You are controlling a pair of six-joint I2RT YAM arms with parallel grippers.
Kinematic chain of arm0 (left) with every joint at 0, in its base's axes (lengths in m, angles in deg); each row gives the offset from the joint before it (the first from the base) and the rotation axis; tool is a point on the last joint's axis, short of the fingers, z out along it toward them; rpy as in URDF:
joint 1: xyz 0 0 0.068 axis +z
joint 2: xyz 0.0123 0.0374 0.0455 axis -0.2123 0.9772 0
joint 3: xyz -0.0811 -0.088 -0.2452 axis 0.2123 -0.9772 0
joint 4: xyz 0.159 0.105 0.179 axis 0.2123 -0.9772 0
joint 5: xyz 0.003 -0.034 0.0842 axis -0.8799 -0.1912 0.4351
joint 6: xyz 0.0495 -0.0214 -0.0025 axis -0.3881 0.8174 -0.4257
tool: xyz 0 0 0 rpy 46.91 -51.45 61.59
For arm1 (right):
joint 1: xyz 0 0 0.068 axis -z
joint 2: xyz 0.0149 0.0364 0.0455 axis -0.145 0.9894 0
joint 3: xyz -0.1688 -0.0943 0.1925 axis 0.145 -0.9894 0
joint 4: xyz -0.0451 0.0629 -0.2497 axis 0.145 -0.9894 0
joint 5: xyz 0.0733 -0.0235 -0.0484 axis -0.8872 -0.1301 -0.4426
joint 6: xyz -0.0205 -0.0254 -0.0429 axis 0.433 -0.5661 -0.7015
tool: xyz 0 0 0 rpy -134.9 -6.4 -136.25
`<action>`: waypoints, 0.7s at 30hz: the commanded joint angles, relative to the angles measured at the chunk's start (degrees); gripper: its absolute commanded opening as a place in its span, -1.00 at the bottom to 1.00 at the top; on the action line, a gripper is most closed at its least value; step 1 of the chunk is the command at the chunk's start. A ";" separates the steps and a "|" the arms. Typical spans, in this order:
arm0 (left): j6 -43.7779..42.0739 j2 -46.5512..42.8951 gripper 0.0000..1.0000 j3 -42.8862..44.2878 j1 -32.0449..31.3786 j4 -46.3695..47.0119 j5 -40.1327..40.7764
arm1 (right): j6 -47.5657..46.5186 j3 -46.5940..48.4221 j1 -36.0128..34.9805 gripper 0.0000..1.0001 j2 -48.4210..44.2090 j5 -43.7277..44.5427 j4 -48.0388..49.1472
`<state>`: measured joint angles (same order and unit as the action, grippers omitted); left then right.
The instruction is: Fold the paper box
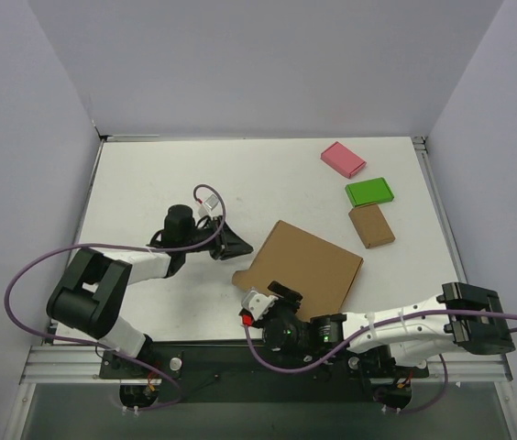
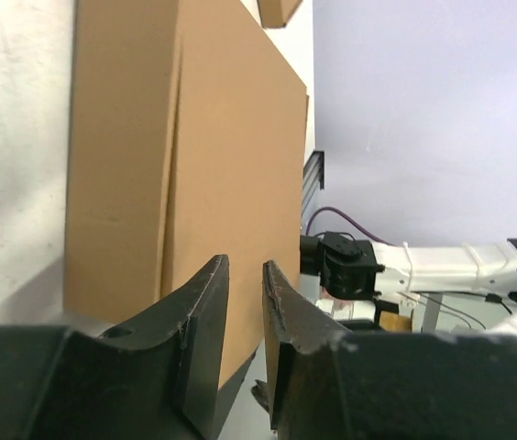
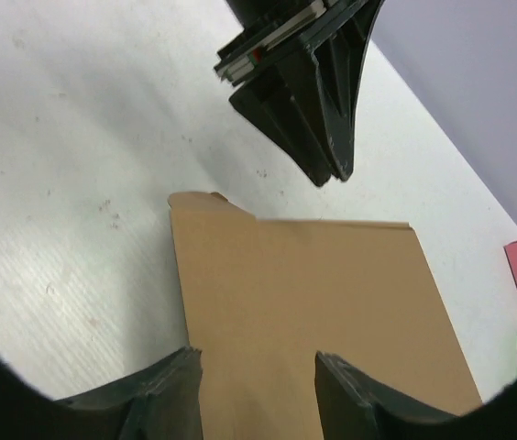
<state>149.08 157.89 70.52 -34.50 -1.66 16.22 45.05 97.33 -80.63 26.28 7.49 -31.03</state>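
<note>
At the tabletop's [image 1: 148,183] near edge, the right end effector [image 3: 257,376] is seen spread open astride the one paper box [image 1: 309,266], which lies flat. At the box's left corner, the left end effector [image 1: 237,246] is held narrowly apart, with nothing between its fingers. Three blocks, brown [image 1: 371,225], green [image 1: 369,192] and pink [image 1: 343,159], are shown together only from above, toward the far right corner.

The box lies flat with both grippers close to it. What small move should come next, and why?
Probably ease the left gripper in to catch the top layer at the edge of the paper box. The box lies flat and unopened. The left fingertips, only narrowly apart, sit just beside that edge, and the right gripper stands open over the near edge, gripping nothing.
</note>
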 commanded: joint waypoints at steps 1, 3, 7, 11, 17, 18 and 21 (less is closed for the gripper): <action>0.38 -2.74 -0.38 0.43 -0.79 0.29 -2.69 | -0.46 2.22 -0.50 0.25 0.81 1.88 1.99; 0.20 -2.83 -0.38 0.52 -0.70 -0.33 -2.43 | -1.16 2.14 -0.50 0.45 1.25 2.14 2.17; -1.90 -2.74 -0.33 1.48 -0.70 -2.43 -2.34 | -1.96 2.14 -0.50 0.69 2.13 3.37 1.21; -6.99 -3.53 0.07 3.59 0.35 -9.72 -0.85 | 2.34 2.14 0.28 0.96 -2.34 3.82 -2.82; -26.50 -7.48 0.42 14.22 0.62 -33.44 11.27 | 25.80 14.96 11.60 0.96 -8.41 -4.00 -28.03; -29.22 -8.10 0.44 14.93 0.97 -34.86 13.37 | 27.12 15.75 11.89 0.96 -9.20 -4.01 -29.11; -31.79 -9.77 0.52 17.04 1.67 -36.80 17.52 | 34.93 18.04 16.18 0.96 -12.62 -6.19 -35.25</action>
<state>127.46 152.03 83.22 -33.93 -29.83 25.34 65.07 111.41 -68.56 18.47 4.19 -51.88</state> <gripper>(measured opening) 0.743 0.981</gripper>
